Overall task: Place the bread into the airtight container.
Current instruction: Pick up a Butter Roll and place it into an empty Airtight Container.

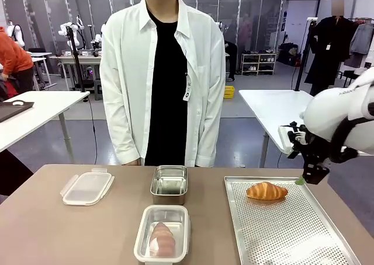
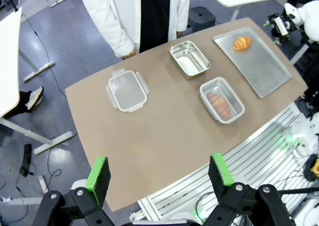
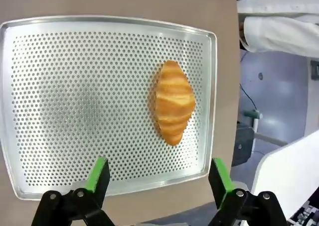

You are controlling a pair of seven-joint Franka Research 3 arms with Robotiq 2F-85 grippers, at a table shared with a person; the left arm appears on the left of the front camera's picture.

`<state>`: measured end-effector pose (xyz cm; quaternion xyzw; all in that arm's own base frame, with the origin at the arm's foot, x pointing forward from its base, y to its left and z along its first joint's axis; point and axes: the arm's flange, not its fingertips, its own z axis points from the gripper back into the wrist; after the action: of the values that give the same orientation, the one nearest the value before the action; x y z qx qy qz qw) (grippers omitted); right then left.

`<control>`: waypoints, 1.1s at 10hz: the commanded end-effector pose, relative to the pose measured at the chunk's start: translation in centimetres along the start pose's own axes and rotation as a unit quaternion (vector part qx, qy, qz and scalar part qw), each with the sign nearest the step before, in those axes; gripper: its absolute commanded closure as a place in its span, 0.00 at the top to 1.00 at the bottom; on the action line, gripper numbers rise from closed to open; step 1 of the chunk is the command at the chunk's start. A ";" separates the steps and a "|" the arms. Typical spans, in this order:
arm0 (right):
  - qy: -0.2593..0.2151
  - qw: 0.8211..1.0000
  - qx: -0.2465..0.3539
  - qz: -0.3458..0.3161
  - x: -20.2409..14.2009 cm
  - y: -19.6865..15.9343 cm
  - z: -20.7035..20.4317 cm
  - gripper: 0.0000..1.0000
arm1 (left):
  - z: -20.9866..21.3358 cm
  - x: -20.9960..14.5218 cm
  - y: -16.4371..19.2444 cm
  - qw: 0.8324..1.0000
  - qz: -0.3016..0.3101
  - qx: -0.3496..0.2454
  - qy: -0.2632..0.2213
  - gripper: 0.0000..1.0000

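Above the table's near edge our left gripper [image 2: 158,178] hangs high, fingers spread and holding nothing. At the middle of that edge a container [image 1: 141,244] already holds a pale loaf [image 1: 162,240]. Just beyond it stands an empty tin [image 1: 155,186], with a lid [image 1: 87,188] off to its left. The tray [image 1: 286,230] takes up the table's right side, and the croissant [image 1: 266,191] lies near the tray's far edge.

We judge the croissant light, soft and flaky, likely to crush and shed crust under a hard squeeze. We would pinch it gently across its thick middle, pads on the two long flanks, not on the thin tips.

Our right gripper [image 3: 158,178] hovers by the tray's far right corner, pointing down. Its fingers are spread wide and empty, near the croissant but apart from it.
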<state>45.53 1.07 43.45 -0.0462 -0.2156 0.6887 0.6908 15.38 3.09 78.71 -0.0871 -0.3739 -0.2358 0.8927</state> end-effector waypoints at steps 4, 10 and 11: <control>0.054 0.996 0.078 -0.003 3.6 -5.8 -7.7 1.00 | 0.0 0.0 -0.1 1.000 -0.006 -0.001 0.000 1.00; 0.068 0.994 0.081 -0.021 1.7 -6.8 -13.9 1.00 | 0.0 0.0 -0.1 1.000 -0.006 -0.001 0.000 1.00; 0.067 0.994 0.087 -0.030 1.6 -7.1 -14.8 1.00 | 0.0 0.0 -0.1 1.000 -0.006 -0.001 0.000 1.00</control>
<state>56.23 5.16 33.36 -0.0218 -0.1084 0.6929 0.7125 15.38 3.09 78.71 -0.0870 -0.3739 -0.2357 0.8928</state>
